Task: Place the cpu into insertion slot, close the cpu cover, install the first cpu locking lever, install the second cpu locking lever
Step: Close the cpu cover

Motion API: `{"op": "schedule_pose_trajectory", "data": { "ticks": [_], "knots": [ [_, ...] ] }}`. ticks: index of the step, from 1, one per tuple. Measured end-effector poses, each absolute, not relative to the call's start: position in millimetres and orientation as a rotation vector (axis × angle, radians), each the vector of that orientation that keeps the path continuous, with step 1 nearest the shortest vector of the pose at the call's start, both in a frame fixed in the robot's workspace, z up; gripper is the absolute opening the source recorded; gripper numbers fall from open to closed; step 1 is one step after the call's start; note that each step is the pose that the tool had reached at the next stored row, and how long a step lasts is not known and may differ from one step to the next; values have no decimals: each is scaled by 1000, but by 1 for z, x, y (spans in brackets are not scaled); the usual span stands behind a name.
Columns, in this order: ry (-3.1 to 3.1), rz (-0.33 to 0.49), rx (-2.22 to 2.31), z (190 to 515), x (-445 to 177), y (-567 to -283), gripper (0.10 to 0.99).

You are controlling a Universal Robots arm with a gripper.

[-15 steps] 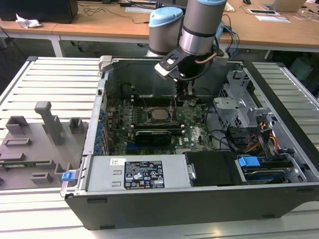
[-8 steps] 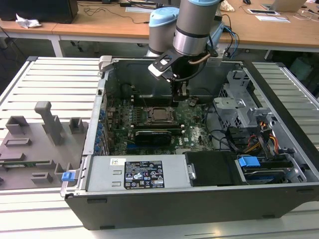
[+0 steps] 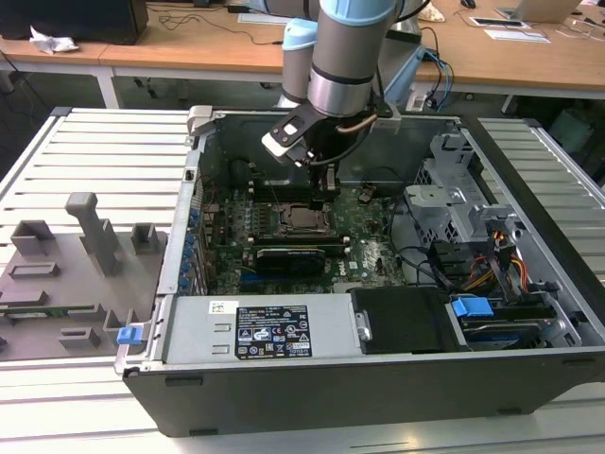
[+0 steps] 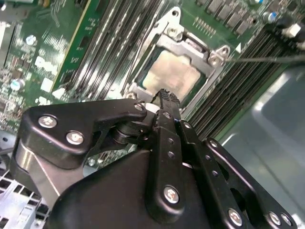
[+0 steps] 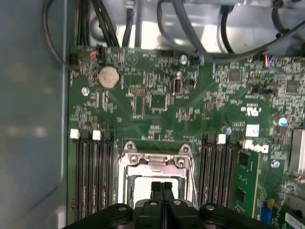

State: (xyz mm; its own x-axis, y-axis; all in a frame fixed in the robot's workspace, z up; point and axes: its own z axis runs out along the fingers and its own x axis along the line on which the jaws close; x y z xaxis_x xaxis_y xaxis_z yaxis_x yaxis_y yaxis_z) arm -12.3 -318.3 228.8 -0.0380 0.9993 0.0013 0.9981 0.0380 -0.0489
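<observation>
Two fingers of your hand (image 4: 165, 95) sit pressed together (nothing between them) just above the cpu (image 4: 172, 75).

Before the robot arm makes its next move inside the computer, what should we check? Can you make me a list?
1. Pale silver square cpu sits flat in the dark square insertion slot: ok.
2. Thin silver metal cpu cover lies down around the cpu: ok.
3. Black gripper is shut, with nothing between its fingers: ok.
4. Gripper is over the cpu's edge, not off to the side: ok.
5. Gripper touching the cpu cover: cannot tell.
6. Thin wire locking lever beside the insertion slot hooked down: cannot tell.
</observation>
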Motion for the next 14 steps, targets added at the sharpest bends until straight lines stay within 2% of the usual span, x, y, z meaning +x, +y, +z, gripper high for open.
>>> {"op": "schedule_pose_trajectory", "data": {
  "ticks": [14],
  "knots": [
    [-2260, 20, -2165, 214, -42, -318, 110]
  ]
}}
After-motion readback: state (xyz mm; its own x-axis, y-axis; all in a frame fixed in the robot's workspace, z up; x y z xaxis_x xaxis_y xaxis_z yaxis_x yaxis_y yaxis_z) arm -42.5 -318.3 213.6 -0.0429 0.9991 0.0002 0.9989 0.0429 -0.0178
